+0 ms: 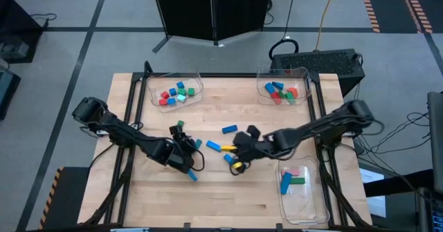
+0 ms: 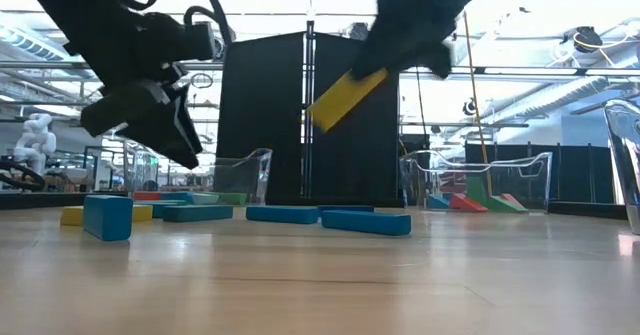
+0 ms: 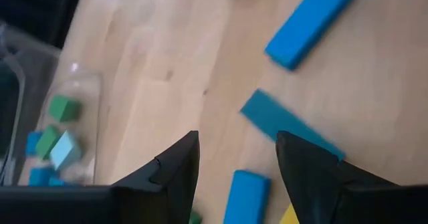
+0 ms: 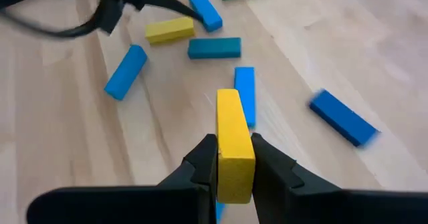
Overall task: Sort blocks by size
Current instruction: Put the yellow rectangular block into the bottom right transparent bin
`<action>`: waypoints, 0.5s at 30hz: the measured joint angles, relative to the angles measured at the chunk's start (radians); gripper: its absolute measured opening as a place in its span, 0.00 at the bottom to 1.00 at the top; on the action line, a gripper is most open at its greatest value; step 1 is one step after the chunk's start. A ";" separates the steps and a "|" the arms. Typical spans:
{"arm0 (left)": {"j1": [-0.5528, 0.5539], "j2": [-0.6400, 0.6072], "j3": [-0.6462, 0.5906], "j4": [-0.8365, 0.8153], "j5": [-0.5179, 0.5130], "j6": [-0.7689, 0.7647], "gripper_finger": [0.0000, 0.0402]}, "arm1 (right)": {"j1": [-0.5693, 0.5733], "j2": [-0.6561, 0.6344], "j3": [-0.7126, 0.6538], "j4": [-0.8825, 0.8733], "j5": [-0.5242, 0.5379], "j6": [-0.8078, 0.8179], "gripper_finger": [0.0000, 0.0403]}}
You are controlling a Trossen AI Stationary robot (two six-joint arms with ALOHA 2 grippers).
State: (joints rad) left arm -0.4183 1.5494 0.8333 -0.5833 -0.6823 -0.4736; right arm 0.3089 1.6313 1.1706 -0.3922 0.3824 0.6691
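Several blocks lie loose on the table's middle: a blue bar (image 1: pixel 229 129), another blue bar (image 1: pixel 213 146), a teal one (image 4: pixel 214 47) and a green one (image 1: pixel 179 124). My right gripper (image 4: pixel 234 144) is shut on a yellow bar (image 2: pixel 345 97) above them. My left gripper (image 3: pixel 237 140) stands open over the table, left of the loose blocks, with a blue block (image 3: pixel 244 194) showing on the wood between its fingers and a teal block (image 3: pixel 287 127) just beyond. My right gripper pinches the yellow bar's two long sides (image 4: pixel 234 167) between its two fingers, at the end nearest the wrist. The fingers slant down from the table's right and lie along the bar, which juts out ahead of them. The bar hangs tilted, lifted clear of the table (image 2: pixel 330 110).
Three clear trays stand on the table: one at the far left (image 1: pixel 197 86) and one at the far right (image 1: pixel 304 76), each holding small blocks, and one at the near right (image 1: pixel 311 204) holding longer bars. A blue block (image 1: pixel 192 175) lies near the left gripper.
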 joint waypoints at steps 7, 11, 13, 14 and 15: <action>0.014 -0.059 0.000 -0.107 -0.008 -0.123 0.50 | 0.124 -0.181 0.000 -0.237 0.079 0.113 0.12; 0.023 -0.093 0.000 -0.117 -0.007 -0.123 0.50 | 0.208 -0.245 0.000 -0.356 0.083 0.198 0.12; 0.030 -0.102 0.000 -0.118 -0.007 -0.123 0.50 | 0.251 -0.261 0.000 -0.419 0.083 0.255 0.12; 0.033 -0.105 0.000 -0.119 -0.007 -0.123 0.50 | 0.273 -0.268 0.000 -0.448 0.083 0.281 0.12; 0.036 -0.109 0.000 -0.122 -0.007 -0.123 0.50 | 0.296 -0.274 0.000 -0.474 0.081 0.305 0.12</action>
State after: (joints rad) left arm -0.3818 1.4402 0.8330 -0.7054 -0.6891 -0.5965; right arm 0.6050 1.3573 1.1706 -0.8665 0.4631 0.9743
